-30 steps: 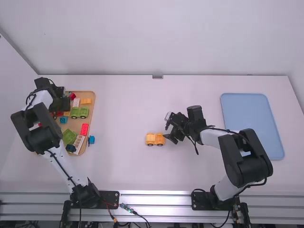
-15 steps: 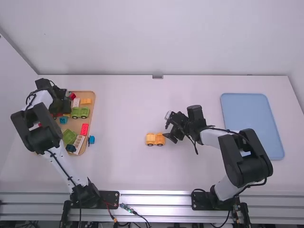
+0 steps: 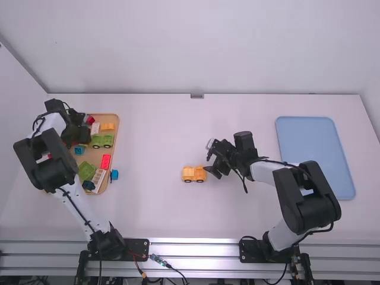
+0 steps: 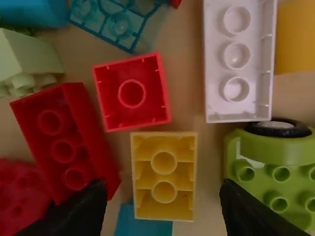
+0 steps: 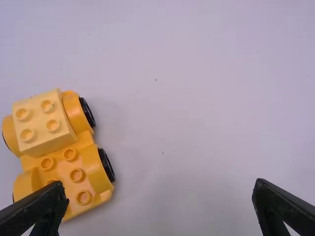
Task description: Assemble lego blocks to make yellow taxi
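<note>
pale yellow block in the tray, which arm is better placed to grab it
Left, probably: the left gripper hangs open over that block, while the right gripper is beside the car.

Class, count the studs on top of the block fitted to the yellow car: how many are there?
4 studs on the block: two nearer the open bed of the car, two farther from it. None looks hidden.

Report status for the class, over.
Left gripper open over upturned yellow brick. Right gripper open near wheeled base, yellow block on top. Green piece close beside yellow brick.
</note>
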`<state>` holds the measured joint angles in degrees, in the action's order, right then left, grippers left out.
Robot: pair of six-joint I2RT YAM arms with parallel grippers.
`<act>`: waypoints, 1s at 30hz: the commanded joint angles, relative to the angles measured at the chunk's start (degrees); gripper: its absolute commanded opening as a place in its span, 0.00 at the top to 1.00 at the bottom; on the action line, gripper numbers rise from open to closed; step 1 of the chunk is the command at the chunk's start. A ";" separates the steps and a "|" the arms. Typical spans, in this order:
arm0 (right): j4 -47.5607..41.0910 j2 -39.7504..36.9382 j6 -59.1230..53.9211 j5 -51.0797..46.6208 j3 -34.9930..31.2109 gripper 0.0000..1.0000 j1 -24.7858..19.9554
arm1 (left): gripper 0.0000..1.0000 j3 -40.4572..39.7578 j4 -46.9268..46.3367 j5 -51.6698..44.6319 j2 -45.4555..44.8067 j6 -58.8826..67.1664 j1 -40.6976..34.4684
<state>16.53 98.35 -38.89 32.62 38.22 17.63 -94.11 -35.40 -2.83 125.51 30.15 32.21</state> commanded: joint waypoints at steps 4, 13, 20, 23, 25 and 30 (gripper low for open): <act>-0.04 -1.01 0.20 0.31 1.27 0.01 0.05 | 0.40 0.98 0.12 -1.36 2.14 1.36 0.28; 0.17 -1.01 0.15 0.35 1.25 0.01 0.03 | 0.40 1.20 0.14 -1.34 2.14 0.70 0.15; 0.15 -1.01 0.20 0.31 1.25 0.01 0.03 | 0.52 1.20 -0.10 0.10 2.14 0.70 0.39; 0.17 -1.01 0.20 0.31 1.27 0.01 0.05 | 0.62 1.20 -0.10 1.63 2.14 -0.76 0.46; 0.17 -1.01 0.15 0.33 1.27 0.01 0.03 | 0.63 1.20 -0.10 1.28 2.14 -0.72 0.46; 0.20 -1.01 0.17 0.33 1.27 0.01 0.05 | 0.62 1.20 -0.56 1.06 2.14 -0.76 0.26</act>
<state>16.62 98.35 -39.07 32.62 38.24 17.61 -93.47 -35.57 -1.85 126.65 29.80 32.29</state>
